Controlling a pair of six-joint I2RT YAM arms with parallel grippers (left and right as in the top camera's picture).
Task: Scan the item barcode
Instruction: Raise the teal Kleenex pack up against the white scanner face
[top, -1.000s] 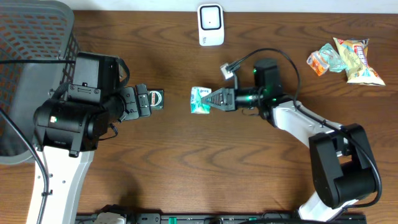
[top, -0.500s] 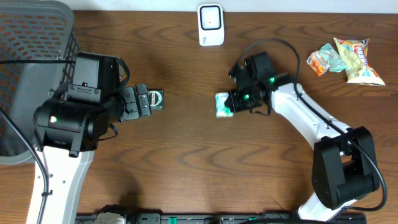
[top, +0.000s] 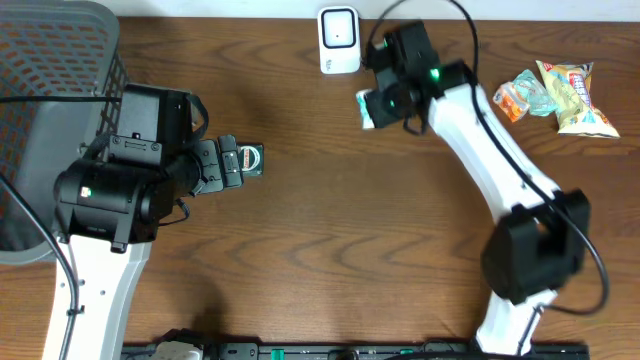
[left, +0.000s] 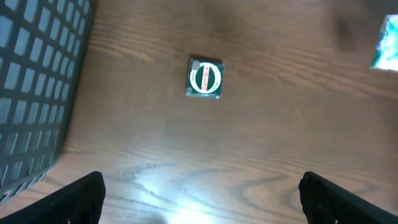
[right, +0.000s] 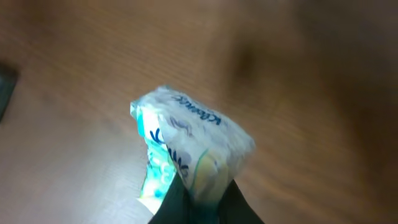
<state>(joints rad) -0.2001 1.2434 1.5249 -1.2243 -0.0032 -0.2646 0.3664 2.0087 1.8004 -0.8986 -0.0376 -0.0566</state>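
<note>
A white and teal tissue pack (top: 367, 107) hangs in my right gripper (top: 379, 104), which is shut on its upper end, just right of and below the white scanner (top: 339, 40) at the back edge. In the right wrist view the pack (right: 186, 134) sticks up from the dark fingers of the right gripper (right: 199, 202), blurred. My left gripper (top: 232, 163) stands wide open over the table at left, nothing between its fingers. A small green square item (top: 252, 160) lies just beyond it; in the left wrist view that item (left: 204, 78) is well ahead of the left gripper (left: 205, 202).
A dark mesh basket (top: 50, 60) fills the far left corner, its wall (left: 31, 93) showing in the left wrist view. Several snack packets (top: 560, 95) lie at the back right. The tissue pack's edge (left: 387, 43) shows at the left wrist view's right border.
My right arm has carried the tissue pack from the table's middle up and back, to just beside the scanner. The left arm and the green item have not moved.
</note>
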